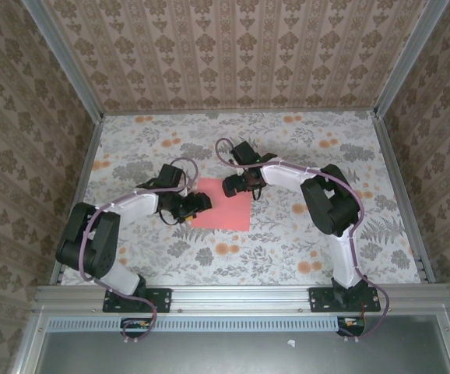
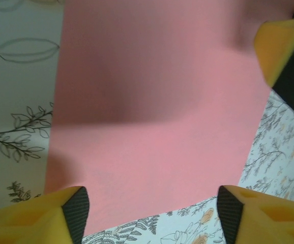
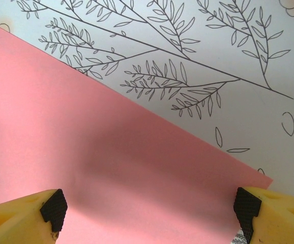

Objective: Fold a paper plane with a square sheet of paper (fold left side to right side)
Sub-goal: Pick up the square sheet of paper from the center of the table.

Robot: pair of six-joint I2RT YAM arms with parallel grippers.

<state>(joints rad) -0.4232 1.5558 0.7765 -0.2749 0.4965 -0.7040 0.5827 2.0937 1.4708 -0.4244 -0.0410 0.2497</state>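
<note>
The square sheet of paper (image 1: 226, 210) is salmon pink and lies flat on the flower-print table, with no crease that I can see. My left gripper (image 1: 199, 204) hovers at the sheet's left edge. In the left wrist view it (image 2: 152, 216) is open, its yellow fingers (image 2: 60, 216) standing wide over the sheet (image 2: 152, 112) with nothing between them. My right gripper (image 1: 234, 186) is at the sheet's far edge. The right wrist view shows it (image 3: 151, 213) open above the pink sheet (image 3: 111, 168), close to a corner. One of its fingers (image 2: 282, 46) reaches into the left wrist view.
The table (image 1: 287, 241) carries a grey leaf and orange flower print. Metal rails (image 1: 396, 187) and patterned walls close it in on three sides. The two arm bases (image 1: 135, 300) are bolted along the near edge.
</note>
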